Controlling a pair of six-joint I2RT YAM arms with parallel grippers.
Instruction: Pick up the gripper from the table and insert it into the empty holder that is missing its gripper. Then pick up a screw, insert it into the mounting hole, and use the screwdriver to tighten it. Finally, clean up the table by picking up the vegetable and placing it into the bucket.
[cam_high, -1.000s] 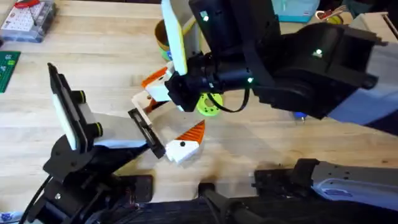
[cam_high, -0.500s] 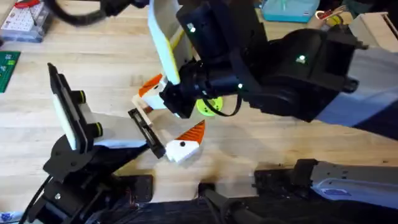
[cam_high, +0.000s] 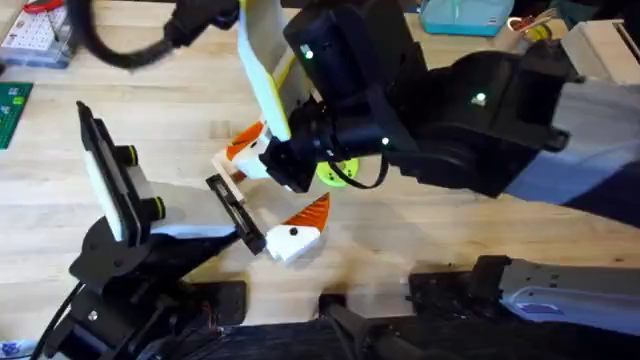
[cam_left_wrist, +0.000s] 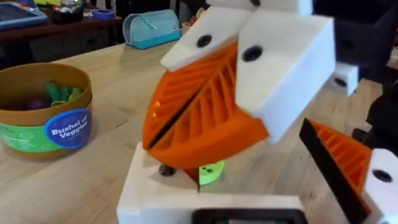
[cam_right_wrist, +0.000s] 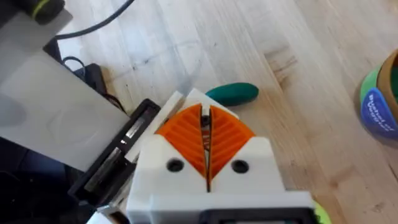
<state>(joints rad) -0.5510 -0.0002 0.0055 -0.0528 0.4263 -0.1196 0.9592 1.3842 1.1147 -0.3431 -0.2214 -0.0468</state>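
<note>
Leftward and a little lower is where the right arm has gone in the overhead view, bringing the right claw (cam_high: 258, 150) closer over the cream block beneath it.

That claw is closed. In its own wrist view the two orange ribbed pads (cam_right_wrist: 229, 138) meet along a thin dark seam, and a small dark screw shows between them at the tips. Its tips point down at the gripper (cam_high: 232, 166), which lies left of centre in the overhead frame, just beside the upper end of the black plate (cam_high: 232, 212). Whether the tips press on the gripper or only stand over it, I cannot tell.

The orange-white piece (cam_high: 297, 232) with a black dot sits at the plate's lower end, so the end with the gripper is probably the holder that was empty. The closed pads hold a screw over the gripper, but how far the gripper is seated I cannot tell, nor whether the step is its insertion or putting the screw into the mounting hole.

The left claw (cam_left_wrist: 292, 194) is open.

A green vegetable (cam_right_wrist: 233, 93) lies on the table (cam_high: 450, 230) just beyond the claw. The bucket (cam_left_wrist: 43, 124) stands well apart, at the left of the left wrist view. Clean-up has not begun.
</note>
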